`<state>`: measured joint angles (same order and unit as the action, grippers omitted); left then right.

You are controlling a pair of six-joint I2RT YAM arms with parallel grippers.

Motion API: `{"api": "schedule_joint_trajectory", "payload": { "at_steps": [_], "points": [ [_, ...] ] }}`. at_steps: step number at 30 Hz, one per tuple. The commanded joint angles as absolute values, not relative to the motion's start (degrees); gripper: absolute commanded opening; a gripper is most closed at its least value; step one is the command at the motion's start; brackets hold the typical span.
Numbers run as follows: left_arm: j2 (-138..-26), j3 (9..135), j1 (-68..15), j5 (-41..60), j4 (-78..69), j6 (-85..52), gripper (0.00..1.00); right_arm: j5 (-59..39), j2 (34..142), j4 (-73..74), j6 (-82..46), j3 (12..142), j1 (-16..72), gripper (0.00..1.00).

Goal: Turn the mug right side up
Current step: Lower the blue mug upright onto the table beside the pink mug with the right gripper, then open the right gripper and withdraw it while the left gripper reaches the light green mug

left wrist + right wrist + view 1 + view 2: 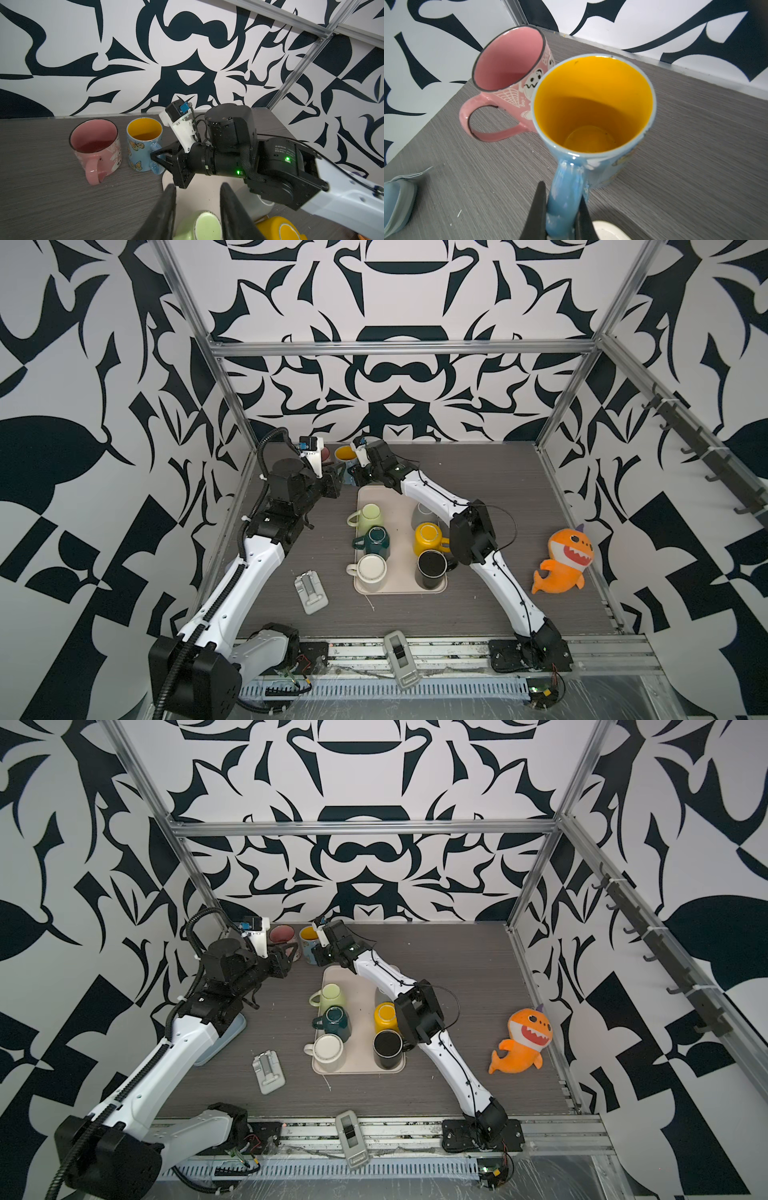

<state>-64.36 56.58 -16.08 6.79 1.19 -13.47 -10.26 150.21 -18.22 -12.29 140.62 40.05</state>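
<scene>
A blue butterfly mug (345, 454) (308, 934) with a yellow inside stands upright, mouth up, on the table at the back. My right gripper (353, 472) (561, 190) is shut on its blue handle (566, 187), seen from the side in the left wrist view (158, 158). The mug (143, 143) (591, 104) rests next to an upright pink mug (95, 141) (508, 62). My left gripper (338, 475) (197, 187) is open and holds nothing. It hangs left of the back end of the beige tray (401, 589). On the tray a light green mug (205, 226) lies bottom up.
Several more mugs crowd the tray: light green (368, 516), teal (374, 539), cream (372, 568), yellow (428, 537), black (432, 568). An orange shark plush (565, 560) lies at the right. A grey holder (311, 591) sits front left, a pale blue tray (224, 1040) under the left arm.
</scene>
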Motion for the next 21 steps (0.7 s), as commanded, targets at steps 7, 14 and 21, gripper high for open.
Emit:
{"api": "schedule_joint_trajectory", "payload": {
  "at_steps": [7,14,21],
  "points": [
    [-62.05,54.67,-15.78,6.12,0.70,-12.83,0.38,-11.51,149.39,-12.66,-13.41,143.73,41.40,0.25],
    [-61.56,54.53,-15.75,5.95,0.88,-12.76,0.38,-11.51,148.72,-13.05,-13.92,142.92,41.61,0.39],
    [-60.49,54.58,-15.82,5.89,1.34,-13.14,0.38,-11.91,146.54,-13.01,-15.10,140.42,41.88,0.43]
  ]
}}
